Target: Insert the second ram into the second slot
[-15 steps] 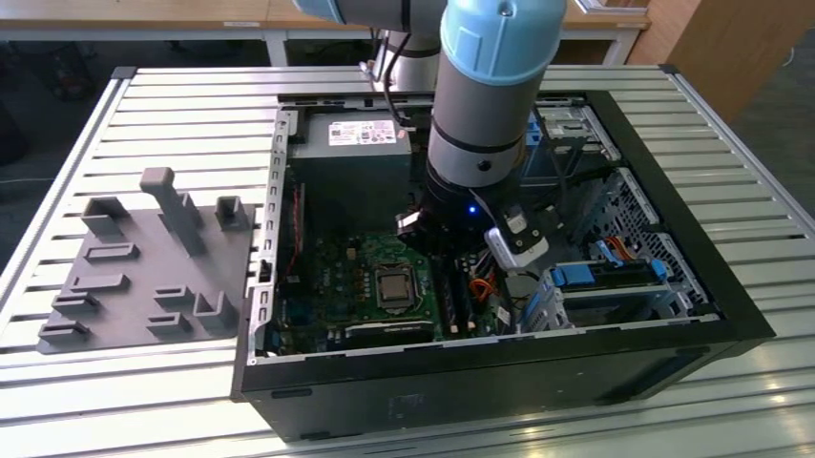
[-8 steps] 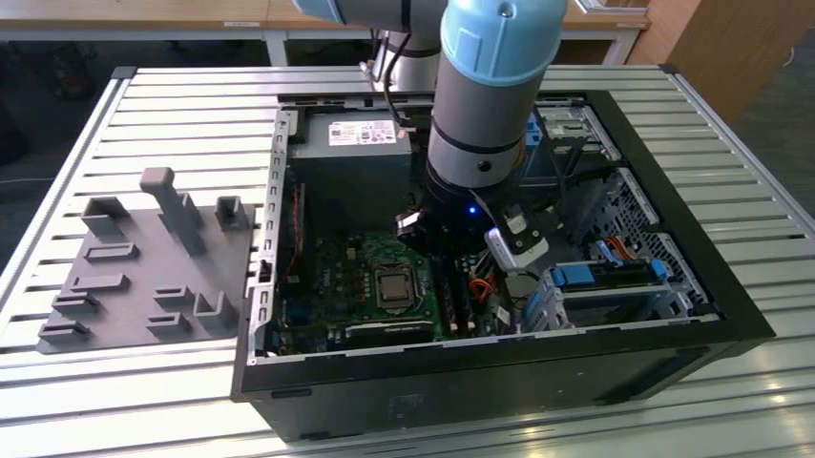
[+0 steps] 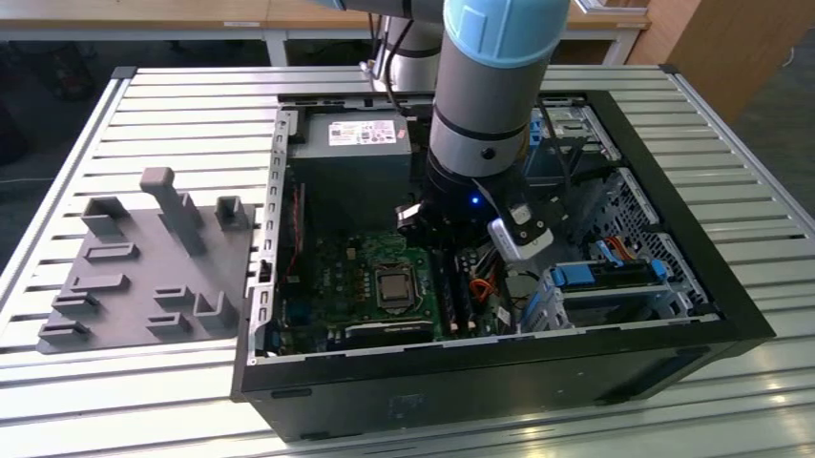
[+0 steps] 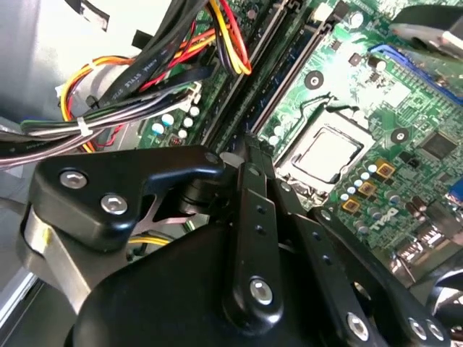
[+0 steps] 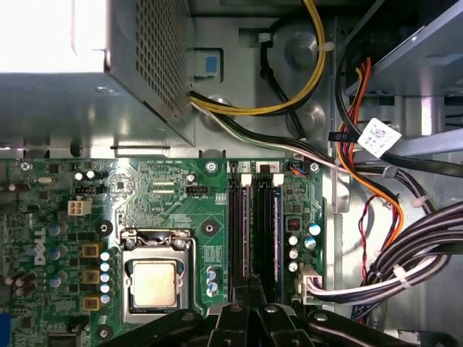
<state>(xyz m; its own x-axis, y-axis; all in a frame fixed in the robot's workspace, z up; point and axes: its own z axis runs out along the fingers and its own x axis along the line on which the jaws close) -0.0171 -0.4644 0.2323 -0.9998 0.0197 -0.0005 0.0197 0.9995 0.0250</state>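
Observation:
My gripper [image 5: 251,293] is down inside the open computer case [image 3: 713,286], over the motherboard [image 5: 166,188]. Its fingers are shut together, and their tips sit at one end of the two long memory slots [image 5: 240,231]. A thin dark blue stick, the second ram [image 5: 275,231], stands edge-up in the slot farther from the processor socket [image 5: 154,278]. In the second wrist view the gripper [image 4: 248,144] has its closed tips right at the end of the ram [image 4: 289,72]. I cannot make out anything between the fingers. The exterior view has the gripper [image 3: 440,234] low beside the socket.
Bundles of black, yellow and orange cables [image 5: 405,253] lie close beside the slots. The power supply [image 3: 350,143] sits at the case's back, and blue drive clips [image 3: 598,277] at the exterior view's right. A grey holder fixture [image 3: 140,267] stands on the slatted table outside the case.

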